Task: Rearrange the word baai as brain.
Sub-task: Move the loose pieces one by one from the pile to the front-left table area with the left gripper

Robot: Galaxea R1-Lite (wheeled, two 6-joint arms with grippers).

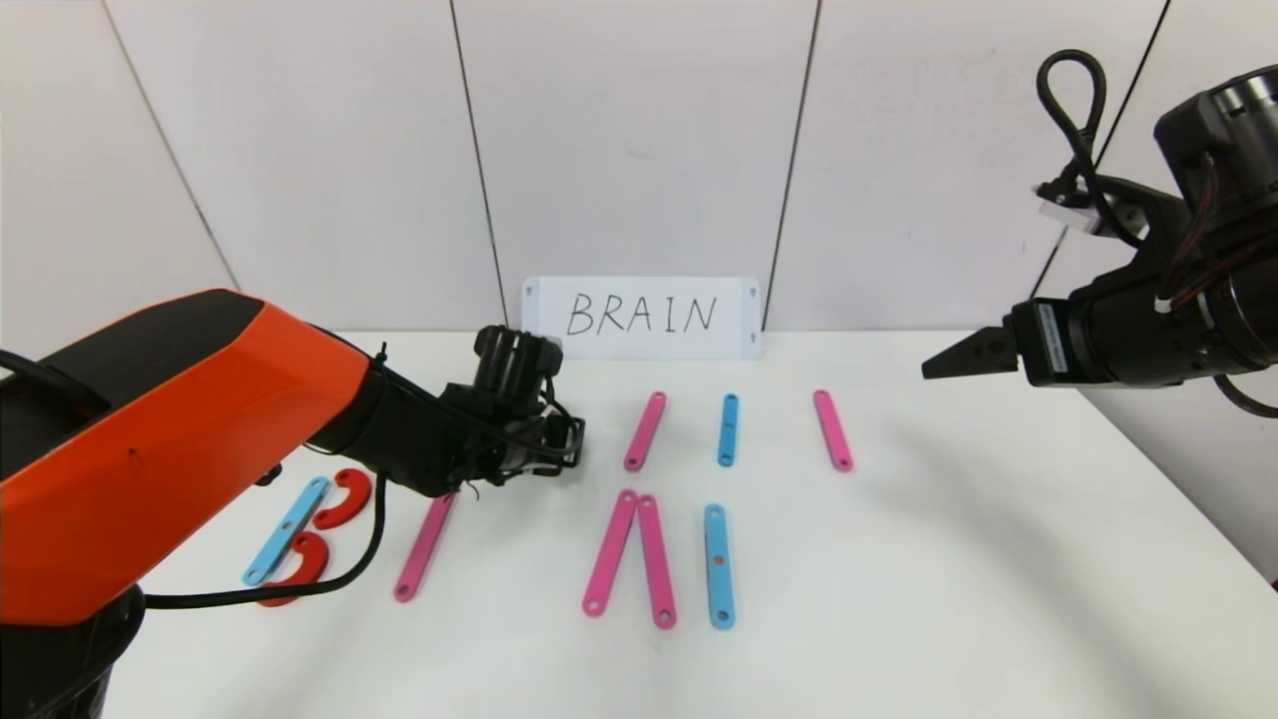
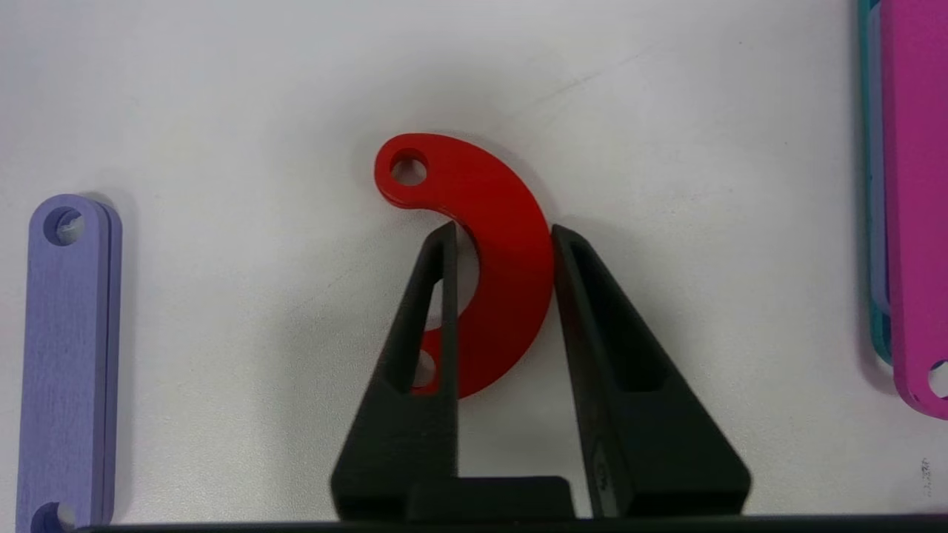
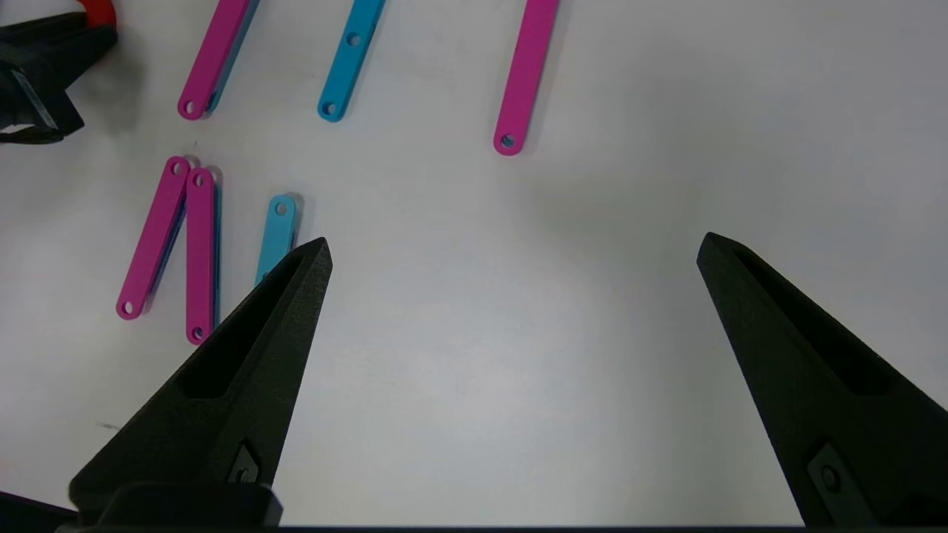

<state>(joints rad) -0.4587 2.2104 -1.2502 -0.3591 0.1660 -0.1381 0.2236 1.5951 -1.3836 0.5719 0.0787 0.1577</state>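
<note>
The left hand (image 2: 503,237) is closed narrowly across the belly of a red curve (image 2: 492,252), one finger inside the arc and one against its outer edge. The curve lies flat on the white bench (image 2: 222,89), between a purple strip (image 2: 67,355) and a pink strip (image 2: 915,185). It looks light, stiff, thin and smooth, so pinching its width at mid-arc seems best. In the head view the hand hides this curve. The right hand (image 3: 511,252) hovers wide open, holding nothing.
</note>
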